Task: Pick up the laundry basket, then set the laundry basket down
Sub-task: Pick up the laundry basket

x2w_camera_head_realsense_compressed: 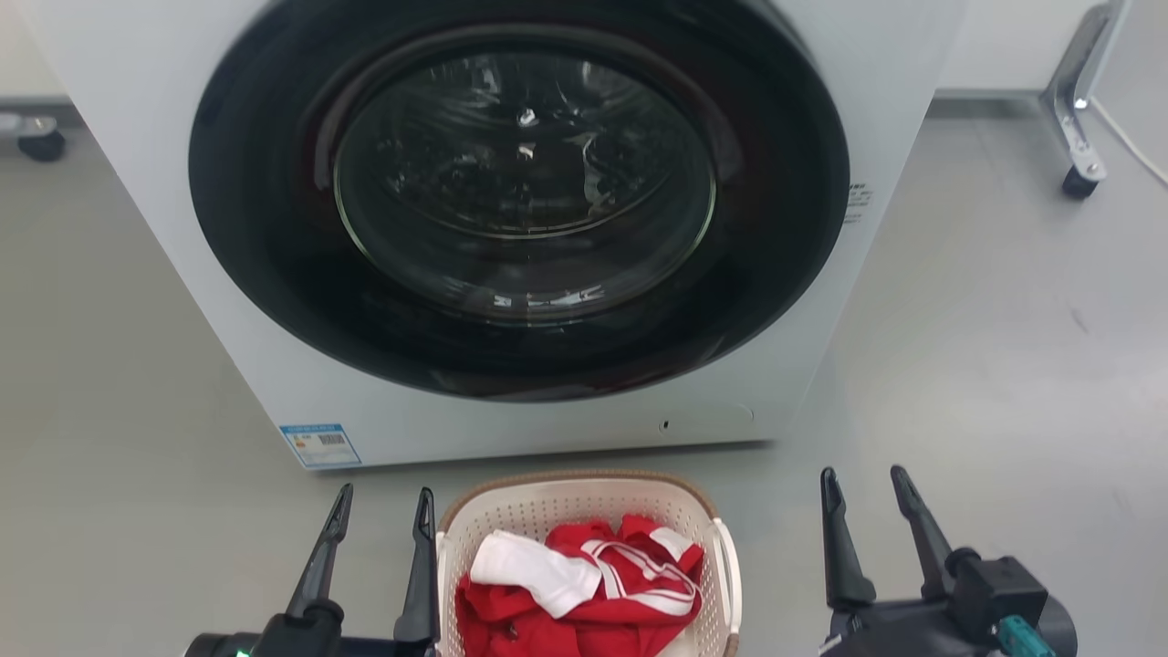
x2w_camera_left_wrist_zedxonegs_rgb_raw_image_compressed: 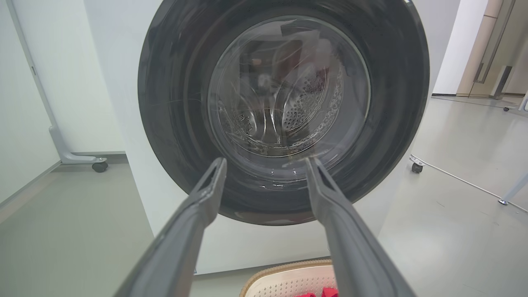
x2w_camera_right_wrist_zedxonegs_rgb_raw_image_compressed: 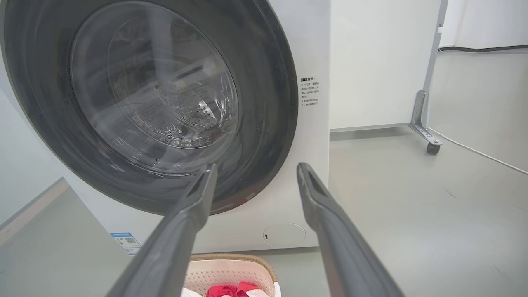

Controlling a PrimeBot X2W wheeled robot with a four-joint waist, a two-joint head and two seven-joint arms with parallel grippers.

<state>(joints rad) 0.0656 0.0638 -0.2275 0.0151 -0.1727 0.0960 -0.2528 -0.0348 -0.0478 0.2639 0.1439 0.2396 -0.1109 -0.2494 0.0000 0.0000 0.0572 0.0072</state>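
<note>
Laundry basket [x2w_camera_head_realsense_compressed: 584,477] and washing machine [x2w_camera_head_realsense_compressed: 525,182] stand on grey floor [x2w_camera_head_realsense_compressed: 958,319].

The grey floor [x2w_camera_head_realsense_compressed: 985,365] is carrying the washer [x2w_camera_head_realsense_compressed: 520,201]. The basket [x2w_camera_head_realsense_compressed: 566,506] is sitting on it just in front, and a castered stand foot [x2w_camera_head_realsense_compressed: 1073,105] is resting at far right.

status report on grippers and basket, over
Left gripper open, empty, beside laundry basket. Right gripper open, empty, apart. Basket on floor, clothes inside. Washing machine close behind.
</note>
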